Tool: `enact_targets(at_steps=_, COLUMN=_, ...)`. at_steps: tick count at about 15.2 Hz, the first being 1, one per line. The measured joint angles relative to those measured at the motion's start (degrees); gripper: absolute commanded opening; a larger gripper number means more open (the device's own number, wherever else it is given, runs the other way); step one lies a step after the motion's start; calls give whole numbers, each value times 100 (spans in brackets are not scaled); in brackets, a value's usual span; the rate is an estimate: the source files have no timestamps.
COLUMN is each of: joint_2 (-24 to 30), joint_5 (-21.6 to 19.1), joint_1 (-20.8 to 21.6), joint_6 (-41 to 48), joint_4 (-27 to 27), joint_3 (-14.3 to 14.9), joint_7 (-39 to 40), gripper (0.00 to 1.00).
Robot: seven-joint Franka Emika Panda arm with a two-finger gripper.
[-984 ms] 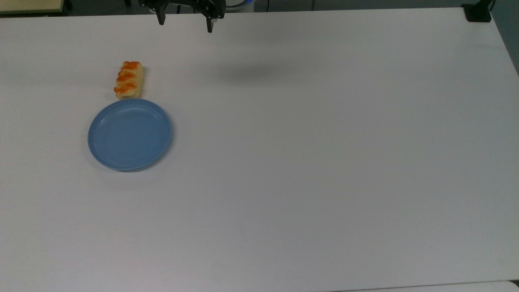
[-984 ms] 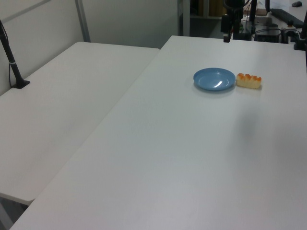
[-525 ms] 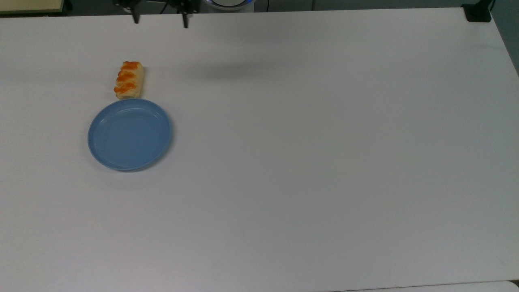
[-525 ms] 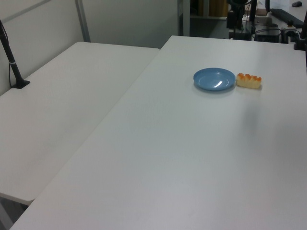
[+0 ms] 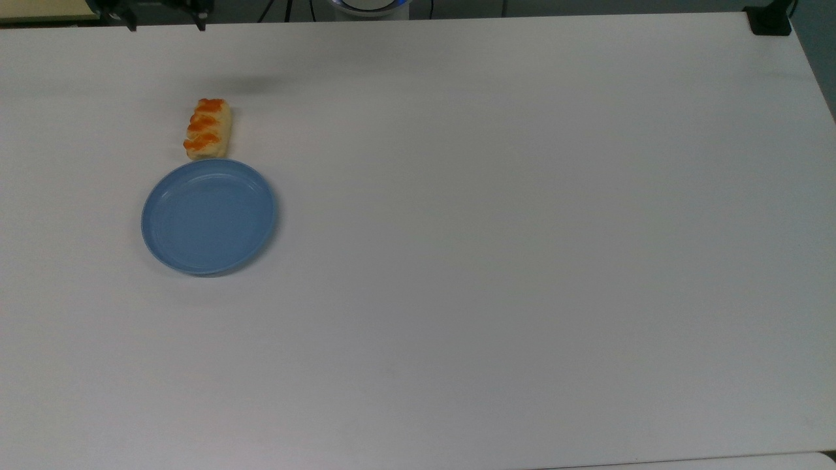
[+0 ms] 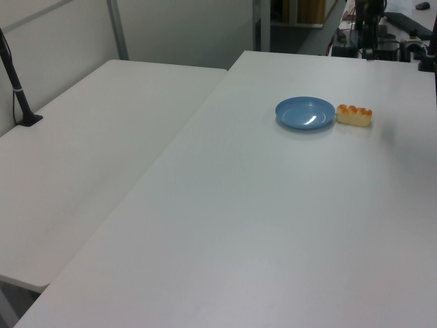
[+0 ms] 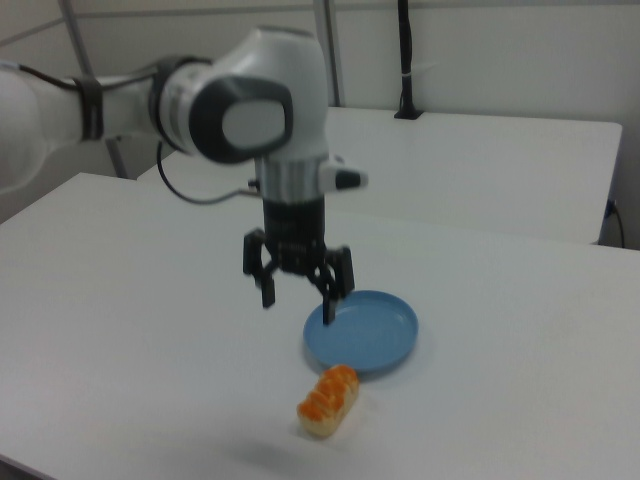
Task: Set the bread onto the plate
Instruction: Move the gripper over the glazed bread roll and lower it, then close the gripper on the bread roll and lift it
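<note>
A broad white table (image 5: 496,274) fills the room's middle. A second white table (image 6: 89,150) stands beside it, with a black post (image 6: 17,85) near pale walls (image 6: 184,27).

The plate (image 5: 209,217) looks like smooth blue plastic with a soft sheen, a pale glint showing on its floor in the left view. The bread (image 5: 208,128) has a matt, pale crust with glossier orange patches on top. The table (image 5: 496,261) is a smooth, matt white surface, and the arm (image 7: 250,110) has glossy white shells with a dull black gripper (image 7: 299,296).
</note>
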State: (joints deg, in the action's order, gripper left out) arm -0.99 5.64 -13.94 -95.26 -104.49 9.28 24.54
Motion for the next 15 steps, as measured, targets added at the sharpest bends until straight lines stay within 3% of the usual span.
enact_targets(at_steps=5, joint_2=-230, joint_5=67, joint_1=-109, joint_6=-1638, joint_4=-1466, joint_3=0, joint_7=-13, gripper=100)
enact_targets(at_steps=9, joint_2=-757, joint_5=67, joint_1=-132, joint_6=-2518, joint_4=-1716, joint_3=-1, joint_7=-337, gripper=99)
enact_targets(at_steps=15, joint_2=-990, joint_5=67, joint_1=-132, joint_6=-2956, joint_4=-1700, joint_3=-3, joint_7=-567, gripper=46)
